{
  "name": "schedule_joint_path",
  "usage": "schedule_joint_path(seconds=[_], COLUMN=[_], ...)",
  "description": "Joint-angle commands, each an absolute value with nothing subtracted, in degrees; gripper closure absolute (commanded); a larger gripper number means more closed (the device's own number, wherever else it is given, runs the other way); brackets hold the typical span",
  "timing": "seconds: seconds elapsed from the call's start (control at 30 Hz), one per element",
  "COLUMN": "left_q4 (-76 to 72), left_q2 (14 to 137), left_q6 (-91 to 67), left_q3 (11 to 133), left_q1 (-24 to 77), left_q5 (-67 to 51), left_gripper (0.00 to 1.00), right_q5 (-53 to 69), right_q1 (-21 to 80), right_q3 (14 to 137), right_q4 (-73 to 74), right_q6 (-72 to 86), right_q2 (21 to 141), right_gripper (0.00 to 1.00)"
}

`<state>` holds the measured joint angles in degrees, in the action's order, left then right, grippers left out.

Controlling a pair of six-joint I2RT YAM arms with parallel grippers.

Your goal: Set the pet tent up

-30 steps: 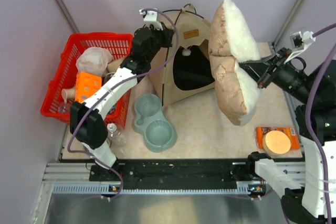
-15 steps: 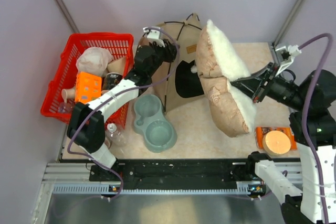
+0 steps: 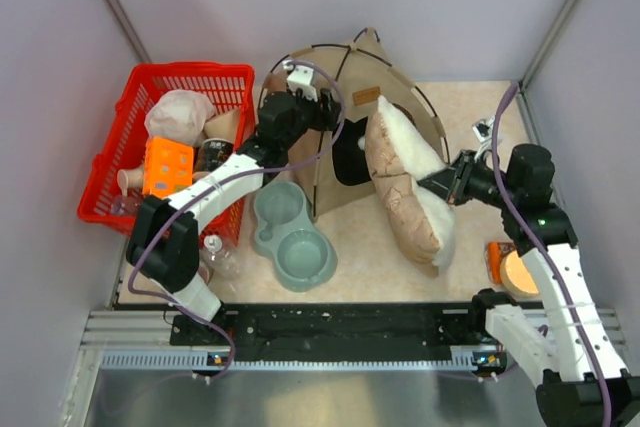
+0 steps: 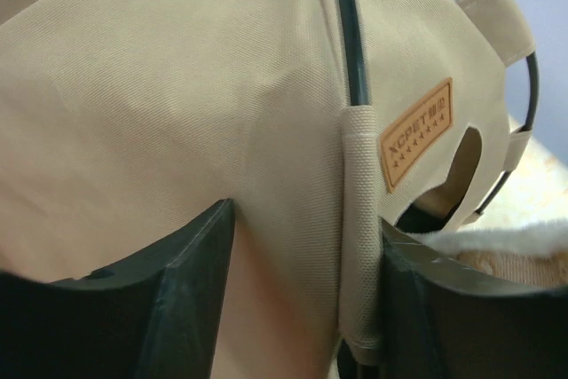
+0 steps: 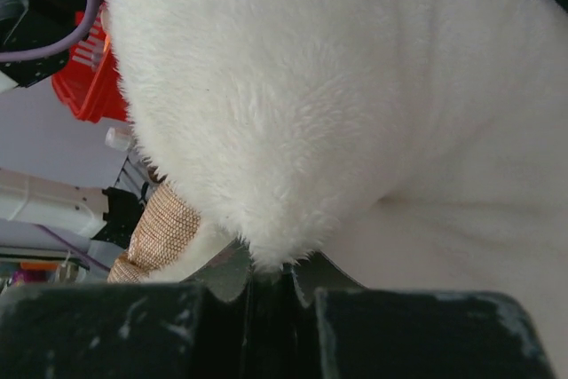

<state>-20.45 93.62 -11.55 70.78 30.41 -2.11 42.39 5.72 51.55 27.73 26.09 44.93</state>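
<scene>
Just now the left end effector [image 4: 306, 224] is closing on a pole of the pet tent [image 3: 345, 72] at the far edge of the counter [image 3: 360, 247]; the right end effector [image 3: 445, 187], clamped on the cushion [image 3: 400, 182], has brought it to the doorway.

Reads as matt tan cloth with a fine twill weave on the pet tent [image 4: 177, 113], with smooth, glossy dark poles [image 4: 351, 33] and a stitched brown label patch [image 4: 417, 135], perhaps leather. Looks plush and fluffy white on the cushion [image 5: 337, 86], coarse woven beige beneath. Shows glossy red plastic on the basket [image 3: 190, 69], matt grey-green plastic on the double bowl [image 3: 285, 230].
</scene>
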Motion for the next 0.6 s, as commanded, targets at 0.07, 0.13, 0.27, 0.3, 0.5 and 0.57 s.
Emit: schedule_joint_path(seconds=[0.07,0.13,0.27,0.3,0.5,0.57], left_q4=[-17.50,-15.57,-13.54,-13.27,-11.17,-10.55], left_q2=[91.67,92.11,92.46,92.37,92.11,92.02], left_q6=[-10.55,-10.72,-11.77,-12.13,-15.11,-15.64], left_q3=[75.05,76.28,77.25,77.34,78.48,79.01], left_q1=[30.32,30.23,30.23,30.15,29.62,29.44], left_q5=[-3.95,-5.18,-5.71,-5.80,-6.94,-7.29], left_gripper=[0.82,0.96,1.00,1.00,1.00,1.00], right_q5=[38.16,35.52,28.24,25.78,12.93,8.99], right_q1=[7.55,10.36,18.44,20.55,24.87,25.22], right_q3=[49.22,49.39,48.17,47.64,44.57,44.04], right_q4=[7.92,5.98,3.34,2.90,2.12,1.50], right_q6=[28.56,27.87,26.63,26.63,31.37,32.52], right_q2=[48.51,50.96,57.82,59.40,67.75,69.25], right_gripper=[1.00,1.00,1.00,1.00,1.00,1.00])
